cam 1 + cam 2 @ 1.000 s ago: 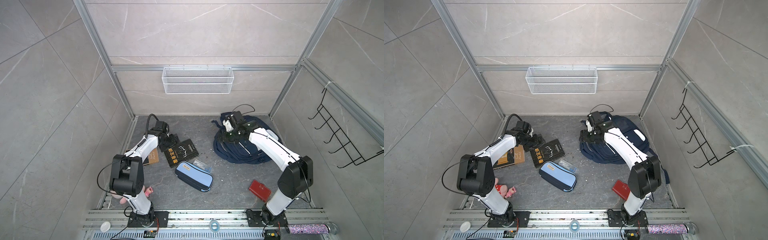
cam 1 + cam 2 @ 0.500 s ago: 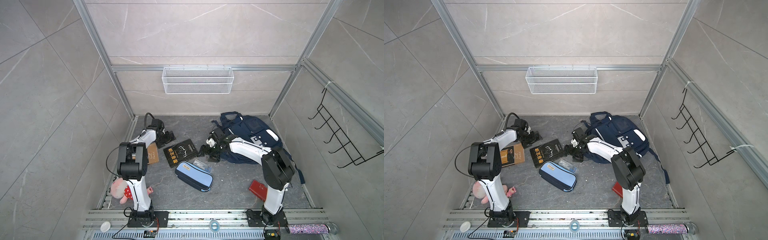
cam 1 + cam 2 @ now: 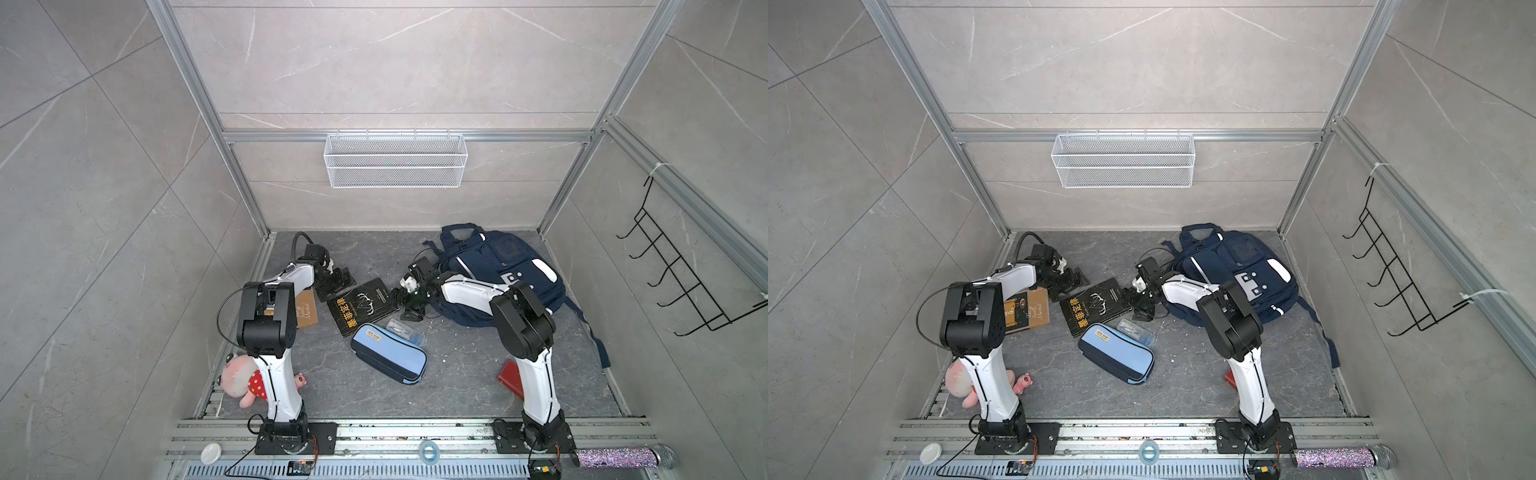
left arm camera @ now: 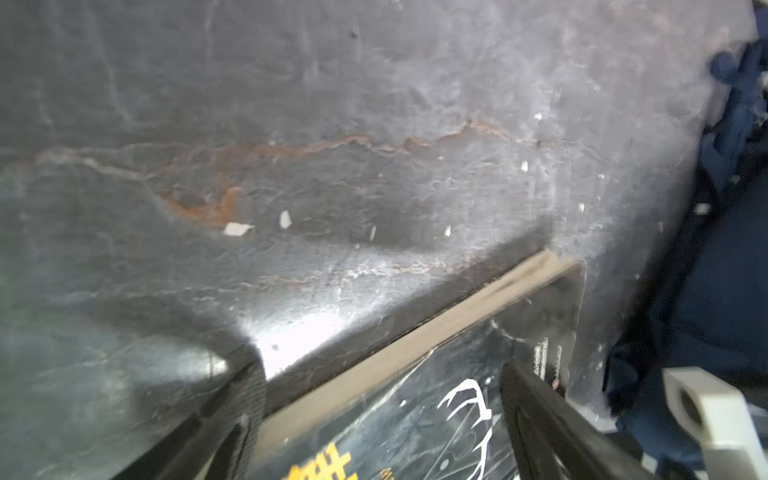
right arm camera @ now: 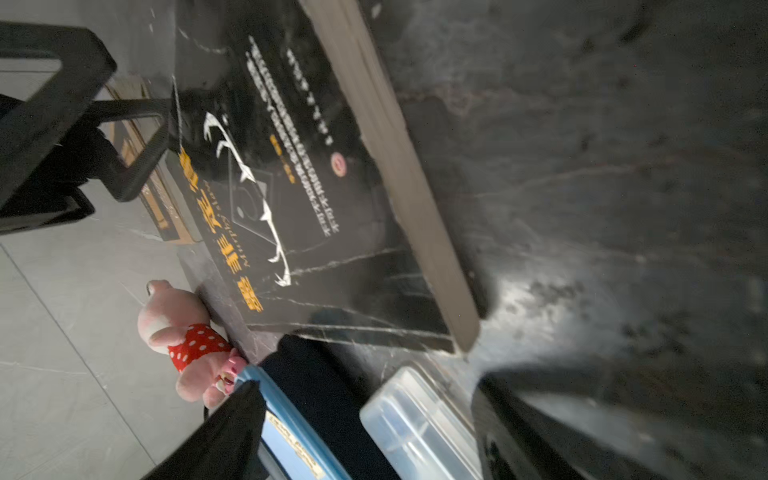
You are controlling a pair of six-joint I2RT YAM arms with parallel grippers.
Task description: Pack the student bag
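Bag point(image 3: 498, 266) lies flat at two o'clock on the surface point(image 3: 457, 374), uncovered now that the right pincer point(image 3: 405, 305) has swung off it to the book's point(image 3: 365, 305) three o'clock. Left pincer point(image 3: 338, 286) has shifted to the book's ten o'clock. Both gape wide and empty, so lifting the book looks next.

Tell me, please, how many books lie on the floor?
2. The black book with yellow lettering lies mid-floor; the brown book sits beside it, partly under the left arm. A half-hidden red flat item might be another.
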